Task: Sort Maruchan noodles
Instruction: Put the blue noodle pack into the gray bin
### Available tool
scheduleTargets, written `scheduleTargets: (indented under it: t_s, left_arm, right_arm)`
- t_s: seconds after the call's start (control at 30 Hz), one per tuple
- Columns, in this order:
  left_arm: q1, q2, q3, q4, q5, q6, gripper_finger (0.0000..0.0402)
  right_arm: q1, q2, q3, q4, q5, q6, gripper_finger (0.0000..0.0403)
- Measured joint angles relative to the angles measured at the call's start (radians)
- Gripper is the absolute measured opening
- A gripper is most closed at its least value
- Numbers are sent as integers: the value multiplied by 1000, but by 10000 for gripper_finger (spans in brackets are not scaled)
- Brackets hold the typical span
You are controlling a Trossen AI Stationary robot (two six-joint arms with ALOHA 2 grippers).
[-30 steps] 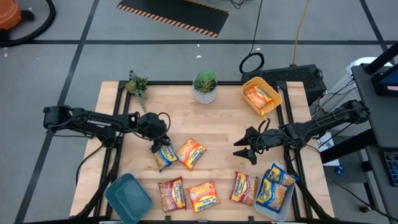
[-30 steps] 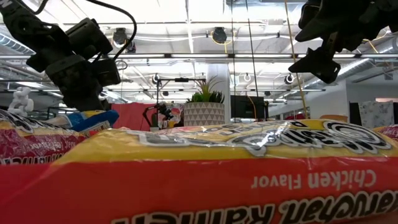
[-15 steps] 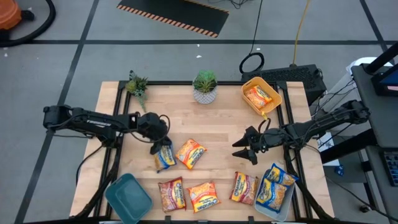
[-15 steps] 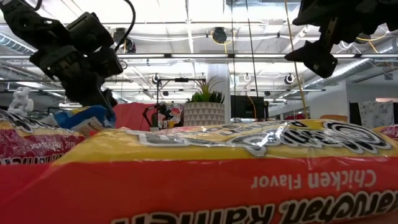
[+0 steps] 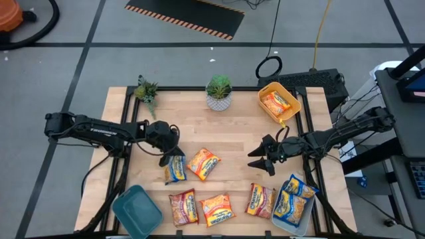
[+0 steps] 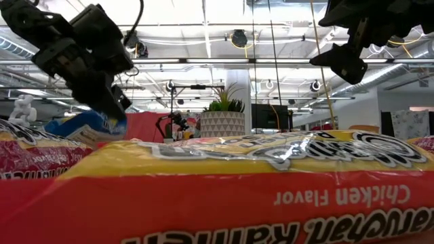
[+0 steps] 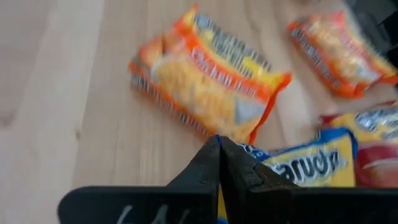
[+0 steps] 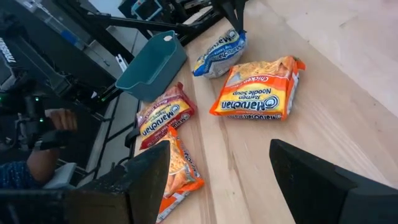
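Blue-and-yellow packet, now lifted higher, pinched in left gripper fingertips.

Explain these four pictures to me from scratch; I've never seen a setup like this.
This is a robot with two dark arms at a wooden table, sorting noodle packets into bins. One picture looks straight down, one sits at table height so close to a packet that it fills the lower frame, and two come from cameras on the arms' wrists.

The left gripper is shut on a blue packet, pinching its edge; the low view shows the packet lifted. The right gripper is open and holds nothing, above the table's middle.

Orange and red packets lie loose on the table. A yellow bin holds an orange packet, a pale bin holds blue ones, and a teal bin looks empty. Two potted plants stand at the far edge.
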Motion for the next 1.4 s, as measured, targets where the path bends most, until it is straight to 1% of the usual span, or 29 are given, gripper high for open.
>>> scheduleTargets:
  t_s: [0.07,0.17,0.23,0.3,0.37,0.47,0.53,0.6,0.73,0.87,0.97,1.13,1.2,1.33,1.4]
  left_arm:
    - [0,-33,8,-3,0,-1,3]
    - [-3,-101,18,0,-3,-7,2]
    - [-10,-147,19,-2,-15,-7,2]
    - [-25,-187,19,2,-33,-7,1]
    - [-44,-222,19,-4,-69,-5,1]
    - [-71,-261,19,7,-128,1,1]
    - [-81,-281,19,12,-150,0,1]
    - [-87,-291,19,28,-161,-4,1]
    - [-91,-299,19,47,-175,-6,1]
    - [-95,-298,24,61,-223,-13,0]
    - [-108,-298,27,93,-292,-21,0]
    - [-132,-297,28,150,-358,-45,0]
    - [-145,-297,28,163,-397,-46,0]
    - [-170,-297,29,195,-454,-46,0]
    - [-180,-297,29,211,-473,-45,0]
  right_arm:
    - [0,1,0,55,1,3,267]
    - [0,0,0,220,12,-50,267]
    - [5,0,0,331,45,-110,267]
    - [19,6,0,380,97,-149,267]
    - [35,16,0,371,171,-141,267]
    - [49,61,6,342,335,-114,267]
    - [49,119,43,323,393,-120,267]
    - [49,190,105,289,400,-131,267]
    - [55,356,297,161,399,-189,267]
    - [69,529,481,63,400,-316,267]
    - [80,640,579,60,402,-409,267]
    - [85,779,694,48,405,-494,267]
    - [84,820,721,51,457,-525,267]
    - [99,879,741,104,630,-649,270]
    - [107,896,742,155,672,-691,276]
